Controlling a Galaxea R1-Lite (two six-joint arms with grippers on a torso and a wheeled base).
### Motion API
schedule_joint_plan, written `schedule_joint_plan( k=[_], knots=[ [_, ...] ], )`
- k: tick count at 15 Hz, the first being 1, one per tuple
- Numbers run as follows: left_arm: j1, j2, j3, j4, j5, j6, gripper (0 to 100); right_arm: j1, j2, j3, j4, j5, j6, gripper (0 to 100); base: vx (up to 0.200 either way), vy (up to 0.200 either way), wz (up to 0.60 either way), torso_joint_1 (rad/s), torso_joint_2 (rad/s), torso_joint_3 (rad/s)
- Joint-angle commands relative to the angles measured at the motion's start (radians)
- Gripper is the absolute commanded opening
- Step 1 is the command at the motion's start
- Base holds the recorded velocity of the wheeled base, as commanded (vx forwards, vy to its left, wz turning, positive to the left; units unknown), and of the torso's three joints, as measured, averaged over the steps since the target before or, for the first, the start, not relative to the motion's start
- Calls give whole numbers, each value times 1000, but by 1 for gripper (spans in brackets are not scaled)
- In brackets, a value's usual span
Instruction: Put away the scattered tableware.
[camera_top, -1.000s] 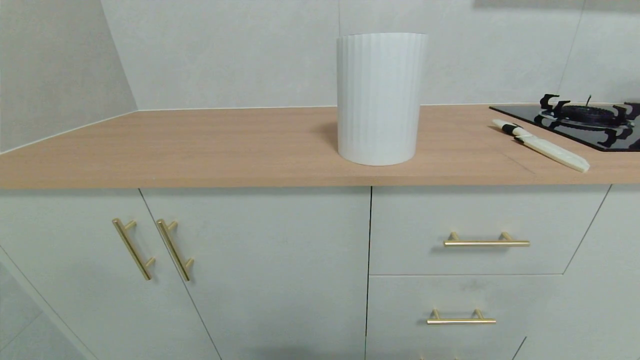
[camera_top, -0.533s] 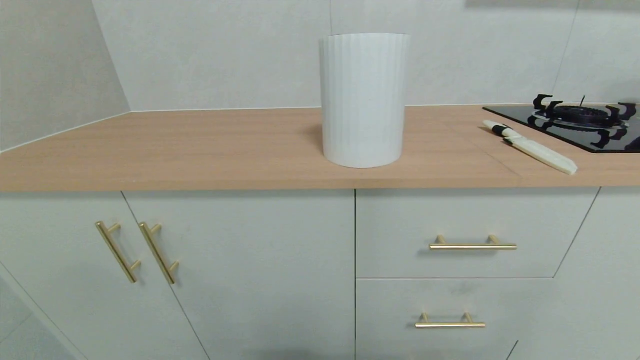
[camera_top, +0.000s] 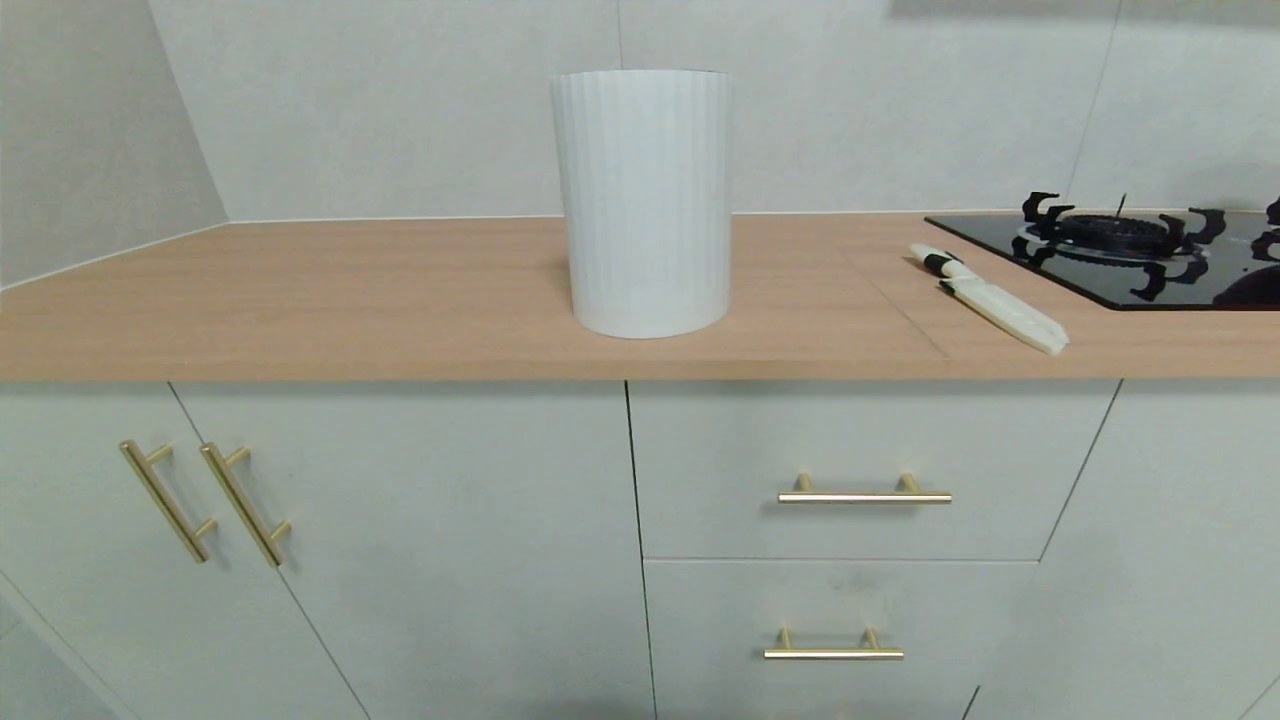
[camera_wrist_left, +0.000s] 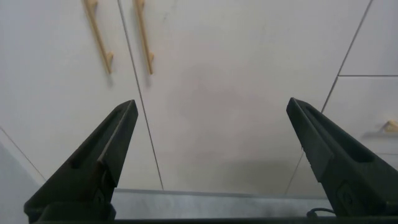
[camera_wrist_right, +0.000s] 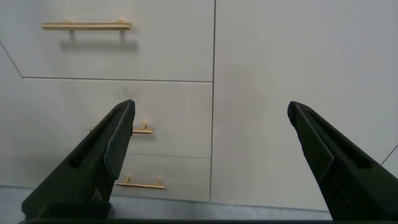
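A: Where's the tableware?

B: One knife (camera_top: 990, 302) lies flat on the counter (camera_top: 300, 300), at about 3 o'clock from the tall white holder (camera_top: 645, 200) and just short of the stove (camera_top: 1090, 275), which sits at the knife's 2 o'clock. Knife and holder are well apart.

A: How does it lie?

B: Slantwise. The end with the black band points to 10 o'clock, toward the wall. The tapered end points to 4 o'clock, near the counter's front edge.

A: And the arms?

B: Both are low, facing the cupboard fronts below the counter. The left gripper (camera_wrist_left: 211, 106) is spread wide with nothing in it, before the cabinet doors (camera_wrist_left: 205, 74). The right gripper (camera_wrist_right: 210, 107) is likewise spread and bare, before the drawers (camera_wrist_right: 112, 56).

A: Which one should go?

B: The right, I'd say. The knife is on the robot's right, so it is the nearer arm. From where it hangs the knife should be up and over, roughly 11 o'clock. It would have to rise above the counter edge, then close across that slant, not along it.
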Motion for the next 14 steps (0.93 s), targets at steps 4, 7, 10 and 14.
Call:
schedule_joint_plan(
  k=[4,7,10,14],
  knots=[
    [1,0,0,1,0,-2,100,2,1,0,0,1,0,100,150,0,0,-3,3,-1],
    [1,0,0,1,0,-2,100,2,1,0,0,1,-2,100,0,0,0,0,0,0],
    [1,0,0,1,0,-2,100,2,1,0,0,1,-2,100,0,0,0,0,0,0],
    [1,0,0,-1,0,-2,100,2,1,0,0,1,-2,100,0,0,0,0,0,0]
  ],
)
